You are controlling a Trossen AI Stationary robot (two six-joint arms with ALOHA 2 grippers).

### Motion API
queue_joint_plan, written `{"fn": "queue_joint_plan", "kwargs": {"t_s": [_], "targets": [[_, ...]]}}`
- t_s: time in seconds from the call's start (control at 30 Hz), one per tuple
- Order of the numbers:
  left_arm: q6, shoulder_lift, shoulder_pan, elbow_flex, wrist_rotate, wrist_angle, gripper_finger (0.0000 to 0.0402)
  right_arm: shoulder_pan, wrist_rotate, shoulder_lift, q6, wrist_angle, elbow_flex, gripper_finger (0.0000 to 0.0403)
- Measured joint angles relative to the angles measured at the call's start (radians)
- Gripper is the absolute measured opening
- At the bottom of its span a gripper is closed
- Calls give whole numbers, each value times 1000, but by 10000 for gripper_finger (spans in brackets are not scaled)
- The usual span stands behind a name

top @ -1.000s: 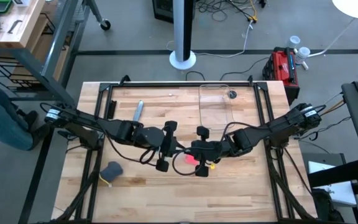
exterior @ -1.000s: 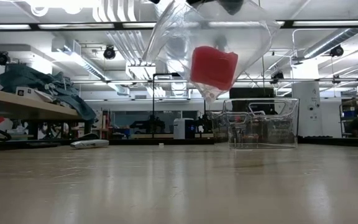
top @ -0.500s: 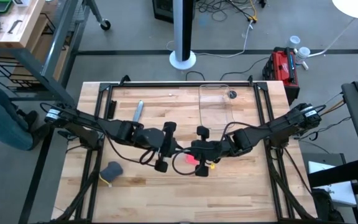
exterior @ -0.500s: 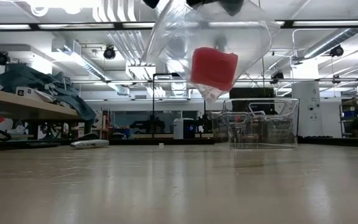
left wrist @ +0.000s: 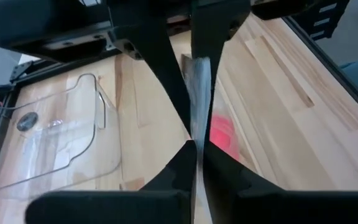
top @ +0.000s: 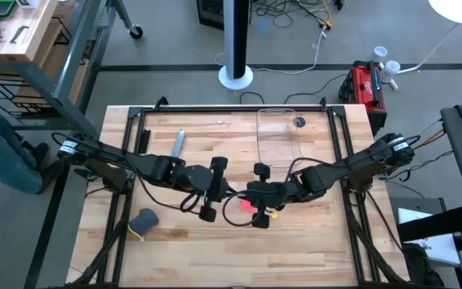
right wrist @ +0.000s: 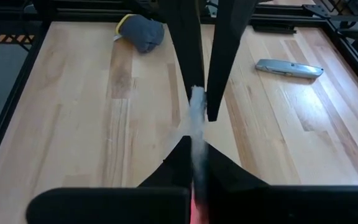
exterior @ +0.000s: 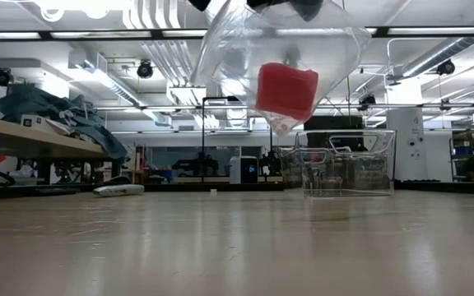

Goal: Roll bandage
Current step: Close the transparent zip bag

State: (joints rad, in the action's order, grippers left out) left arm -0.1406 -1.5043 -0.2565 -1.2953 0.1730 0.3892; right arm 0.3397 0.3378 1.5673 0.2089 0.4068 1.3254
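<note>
High view: wooden table (top: 175, 241), grey floor around it; clear tray (top: 277, 132) upper centre, grey lump (top: 144, 218) lower left. At centre, left gripper (top: 224, 191) and right gripper (top: 252, 195) both pinch a clear bag (exterior: 278, 57), pressed tight on its top edge. Bandage (exterior: 286, 90), rolled, hangs inside, upper centre in the low view.

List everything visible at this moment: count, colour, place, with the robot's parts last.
bandage: one, pink-red roll, inside the bag, held above the table
bag: one, clear plastic, hanging from both grippers over mid-table
tray: one, clear, far middle of the table
knife: one, silver, far left part of the table
lump: one, grey-blue, near left part of the table
table: one, light wood
left gripper: fingers shut on the bag's edge, mid-table
right gripper: fingers shut on the bag's edge, facing the left one
</note>
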Motion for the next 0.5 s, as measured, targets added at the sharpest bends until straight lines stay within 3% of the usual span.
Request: {"fn": "queue_joint_plan", "kwargs": {"t_s": [0.23, 0.33, 0.5], "targets": [[-17, 0, 0, 0, 0, 12, 32, 0, 0, 0, 0, 0, -1, 0], [-47, 0, -3, 0, 1, 12, 9, 0, 0, 0, 0, 0, -1, 0], [-16, 0, -3, 0, 0, 12, 6, 0, 0, 0, 1, 0, -1, 0]]}}
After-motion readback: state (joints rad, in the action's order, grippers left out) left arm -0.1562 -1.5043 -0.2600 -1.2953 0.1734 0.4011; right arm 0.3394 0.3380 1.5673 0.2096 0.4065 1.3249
